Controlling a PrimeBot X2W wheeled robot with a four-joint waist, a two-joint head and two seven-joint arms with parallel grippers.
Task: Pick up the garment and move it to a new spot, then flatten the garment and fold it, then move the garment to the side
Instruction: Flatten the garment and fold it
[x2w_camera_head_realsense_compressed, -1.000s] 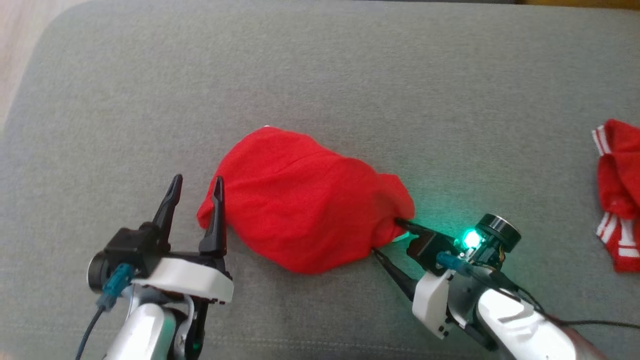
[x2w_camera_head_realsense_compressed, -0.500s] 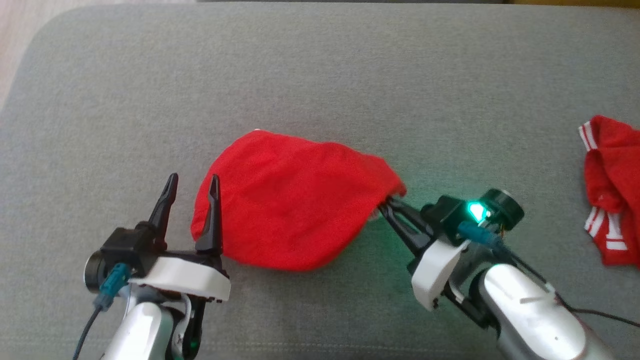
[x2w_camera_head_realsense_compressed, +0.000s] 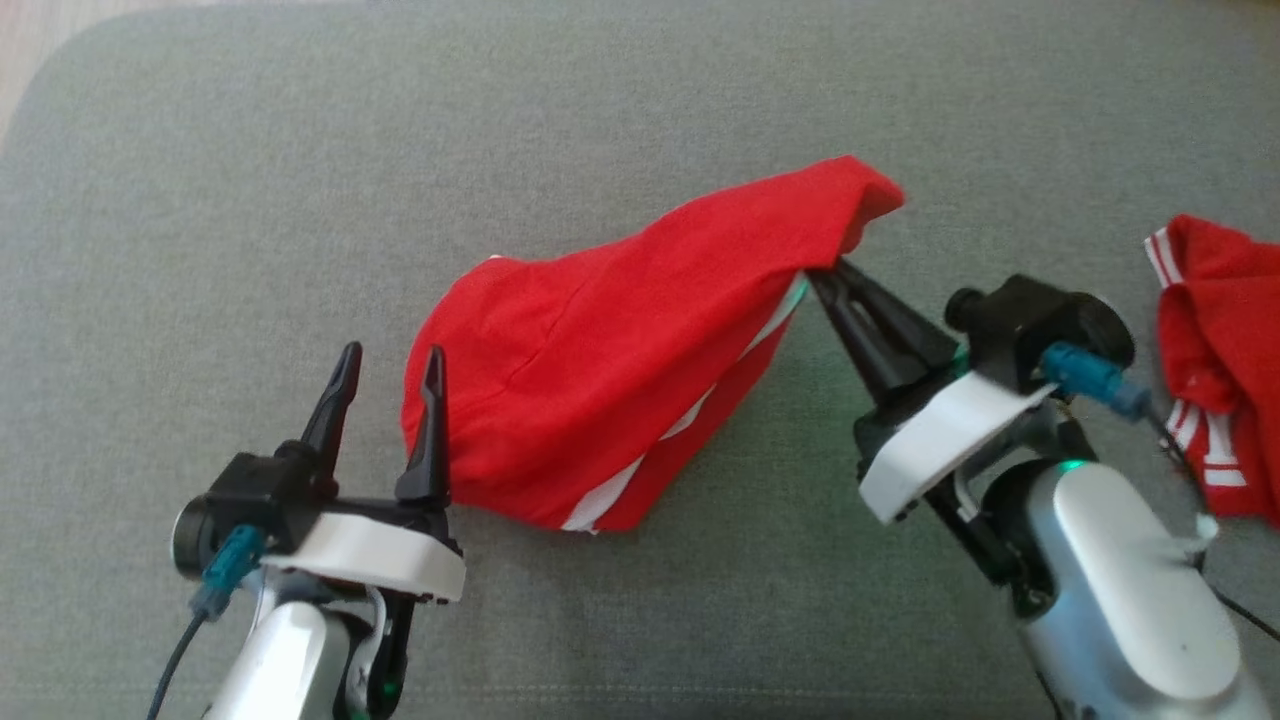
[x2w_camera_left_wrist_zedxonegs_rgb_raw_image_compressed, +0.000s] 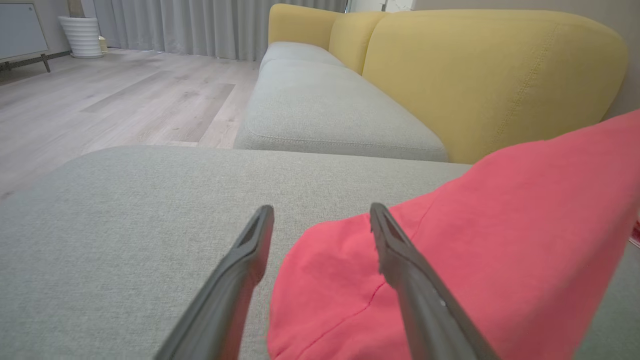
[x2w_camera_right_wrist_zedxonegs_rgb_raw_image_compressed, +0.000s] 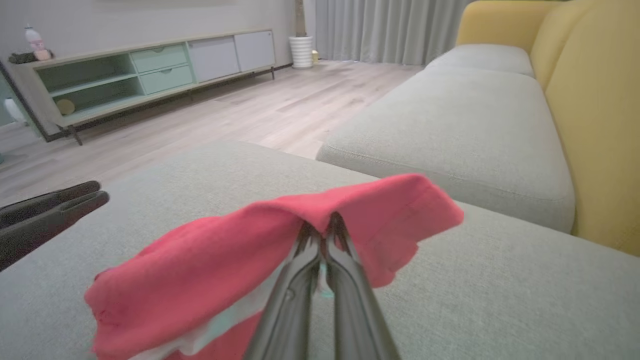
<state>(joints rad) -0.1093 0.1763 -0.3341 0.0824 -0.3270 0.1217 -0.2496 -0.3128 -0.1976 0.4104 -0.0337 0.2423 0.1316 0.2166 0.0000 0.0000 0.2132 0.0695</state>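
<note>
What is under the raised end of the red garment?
The right tool, shut on the garment edge, a white stripe and grey cushion. The low end hides whatever lies beneath it.

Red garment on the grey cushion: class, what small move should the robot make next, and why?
Probably raise the right claw higher. It is shut on one corner of the garment, which hangs lifted there, while the rest lies on the cushion. The left claw stands open beside the low end, holding nothing.

Soft even daylight, slightly blurred
</note>
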